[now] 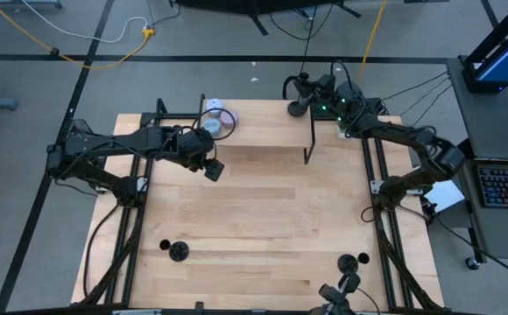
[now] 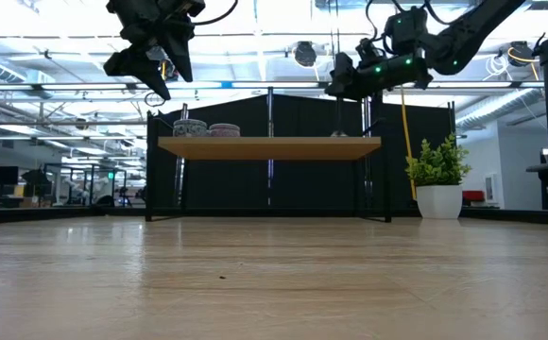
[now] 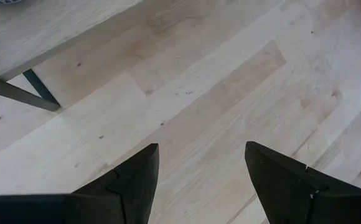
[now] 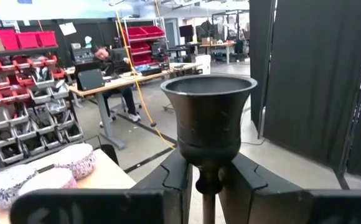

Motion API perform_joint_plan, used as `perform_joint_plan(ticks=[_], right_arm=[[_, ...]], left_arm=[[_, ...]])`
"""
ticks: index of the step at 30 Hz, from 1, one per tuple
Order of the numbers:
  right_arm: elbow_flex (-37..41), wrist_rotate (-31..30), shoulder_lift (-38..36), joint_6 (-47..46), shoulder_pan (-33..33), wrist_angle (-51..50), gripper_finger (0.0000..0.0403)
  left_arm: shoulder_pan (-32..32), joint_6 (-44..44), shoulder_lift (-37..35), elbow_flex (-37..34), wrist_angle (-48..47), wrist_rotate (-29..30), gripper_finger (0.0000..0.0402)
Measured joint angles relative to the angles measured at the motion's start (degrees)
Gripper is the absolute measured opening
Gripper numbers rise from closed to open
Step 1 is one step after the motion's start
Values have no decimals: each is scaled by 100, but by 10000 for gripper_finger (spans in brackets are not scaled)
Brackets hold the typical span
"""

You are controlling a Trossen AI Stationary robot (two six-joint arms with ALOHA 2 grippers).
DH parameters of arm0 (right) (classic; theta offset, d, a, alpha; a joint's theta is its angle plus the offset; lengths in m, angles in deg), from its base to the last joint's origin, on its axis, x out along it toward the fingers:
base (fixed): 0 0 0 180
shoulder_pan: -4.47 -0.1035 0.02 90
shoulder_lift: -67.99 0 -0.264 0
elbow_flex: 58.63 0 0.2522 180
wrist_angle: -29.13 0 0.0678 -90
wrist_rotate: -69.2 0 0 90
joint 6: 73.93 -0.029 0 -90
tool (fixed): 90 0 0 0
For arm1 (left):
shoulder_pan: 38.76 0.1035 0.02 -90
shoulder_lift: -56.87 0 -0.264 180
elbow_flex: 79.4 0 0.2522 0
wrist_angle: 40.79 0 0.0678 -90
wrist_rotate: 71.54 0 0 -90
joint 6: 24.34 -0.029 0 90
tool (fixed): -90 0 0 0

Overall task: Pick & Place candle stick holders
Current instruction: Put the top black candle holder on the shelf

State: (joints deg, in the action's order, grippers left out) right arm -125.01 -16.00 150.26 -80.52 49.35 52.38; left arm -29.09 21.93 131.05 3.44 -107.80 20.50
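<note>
The right gripper (image 4: pixel 205 180), clenched on the thin stem of a candle stick holder (image 4: pixel 208 121), hangs over the shelf (image 1: pixel 271 133) at the high view's upper right; I judge it should let go only once the base sits flat. The holder is matte black with a flared cup top, while two more holders (image 1: pixel 179 252) stand along the lower edge of the table (image 1: pixel 263 210), and the left gripper (image 3: pixel 199 180) waits released at centre left.

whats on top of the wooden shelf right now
Candle tins sit at the left end of the shelf. At the right end, the right hand is shut on a black candle holder. Its base touches the shelf.
</note>
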Motion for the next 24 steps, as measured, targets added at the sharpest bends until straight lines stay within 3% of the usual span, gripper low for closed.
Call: perform_joint_plan(ticks=[24], right_arm=[[0, 131, -16, 131, -2, -352, 65]], left_arm=[[0, -57, 0, -2, 58, 4, 246]])
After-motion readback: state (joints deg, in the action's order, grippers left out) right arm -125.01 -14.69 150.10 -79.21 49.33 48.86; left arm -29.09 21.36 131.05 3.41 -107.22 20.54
